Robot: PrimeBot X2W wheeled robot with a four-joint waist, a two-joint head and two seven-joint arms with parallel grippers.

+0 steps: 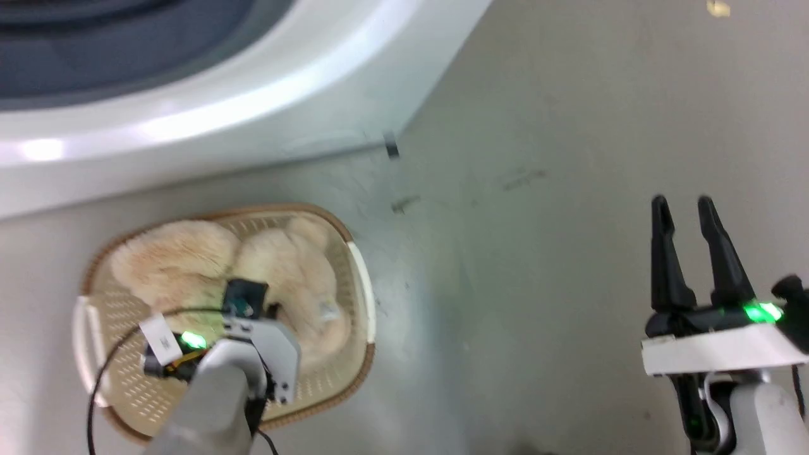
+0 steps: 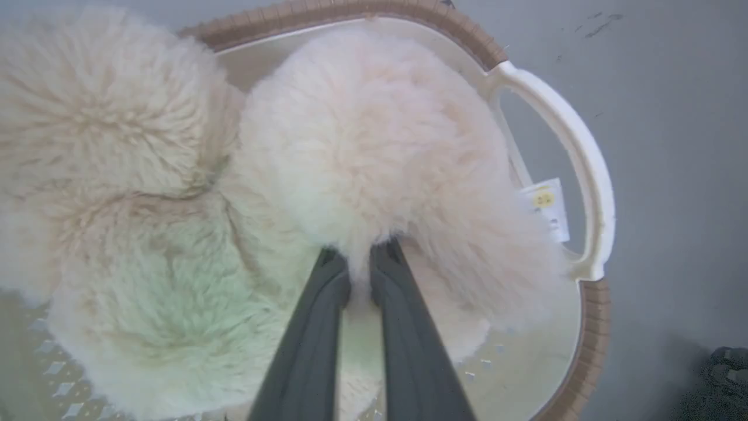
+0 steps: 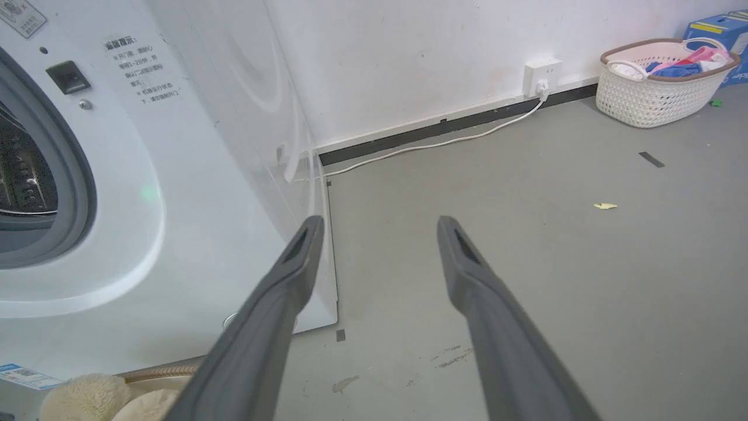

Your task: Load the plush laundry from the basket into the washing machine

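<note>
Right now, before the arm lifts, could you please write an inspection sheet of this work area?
Surface: grey floor, scuffed, tape marks.
Job's things: plush laundry lies in the basket, on the floor before the washing machine.
Clutter: one yellow scrap on the floor.
Grippers: left gripper shut on the plush; right gripper open above bare floor.
Cables: white cord from wall socket toward the machine; black cable loops over the basket.
Surroundings: white wall, second basket of clothes, blue box.

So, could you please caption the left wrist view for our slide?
Left gripper closed on the plush laundry inside the basket.
</note>
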